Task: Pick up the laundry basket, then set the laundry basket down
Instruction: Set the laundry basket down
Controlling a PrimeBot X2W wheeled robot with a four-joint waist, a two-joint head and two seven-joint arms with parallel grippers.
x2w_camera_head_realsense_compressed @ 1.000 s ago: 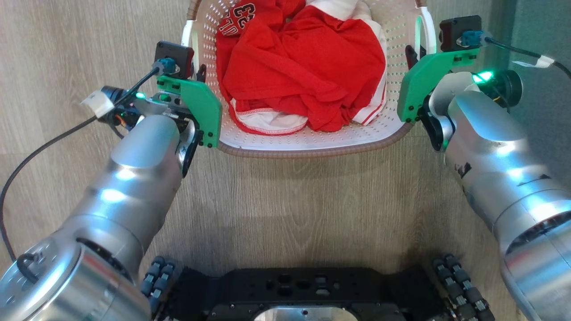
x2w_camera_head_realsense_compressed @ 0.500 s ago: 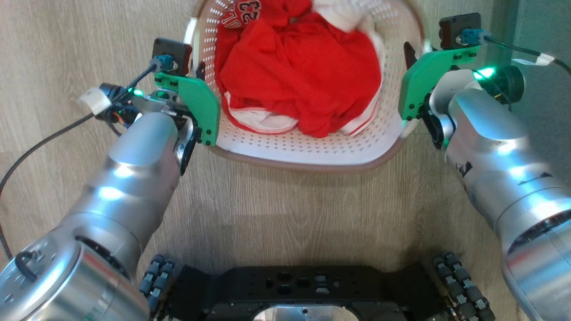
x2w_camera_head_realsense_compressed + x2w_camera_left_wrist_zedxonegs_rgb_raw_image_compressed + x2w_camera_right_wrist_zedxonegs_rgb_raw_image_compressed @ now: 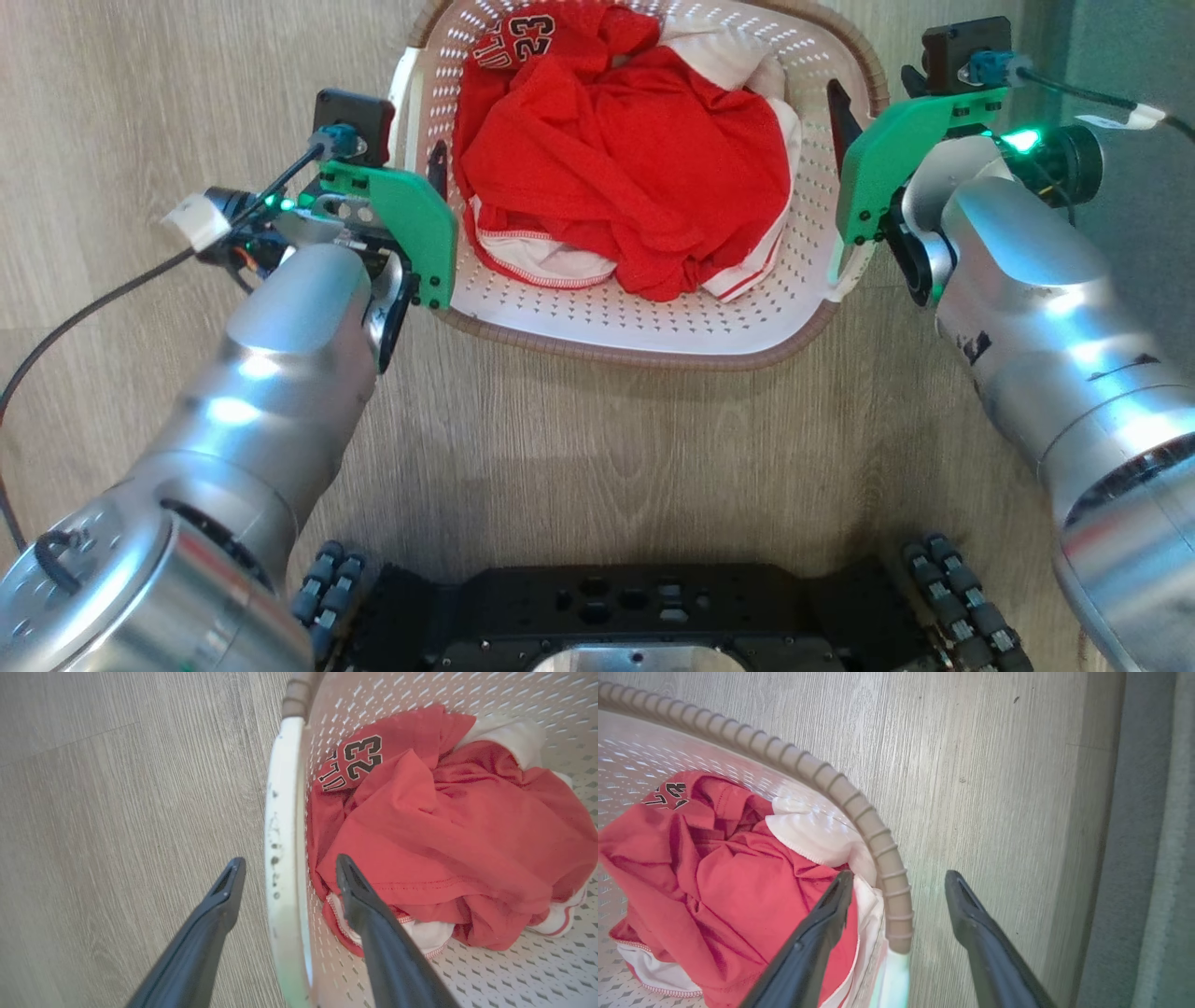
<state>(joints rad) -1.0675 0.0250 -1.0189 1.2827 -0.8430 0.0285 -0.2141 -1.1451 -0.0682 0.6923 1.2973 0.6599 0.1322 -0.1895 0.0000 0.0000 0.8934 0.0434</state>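
Since a second ago the laundry basket [image 3: 635, 322] has slid down the head view toward us and turned a little. Its near brown rim [image 3: 607, 355] now sits closer to our black base [image 3: 635, 607], and the right part of its far rim, cut off before, is inside the picture. It also reads slightly smaller, which we take to mean lower. We judge it to be resting on the wooden floor [image 3: 597, 448], well apart from the base, with its shadow tight under the near rim. Both arms have kept to its sides. Our left gripper [image 3: 289, 861] has its fingers apart, one outside and one inside the white left handle [image 3: 282, 812], with gaps on both sides, so nothing is clamped. Our right gripper [image 3: 899, 875] is likewise spread. It straddles the brown rim just past the end of the right handle [image 3: 896, 975], with one finger over the clothes and the other over bare floor. Farther in, the red and white clothes [image 3: 635, 159] lie heaped, the number 23 toward the far left corner. For the task, this looks like the set-down made and the hold let go. What we think remains is lifting both grippers clear without hooking a handle and dragging the skewed basket.
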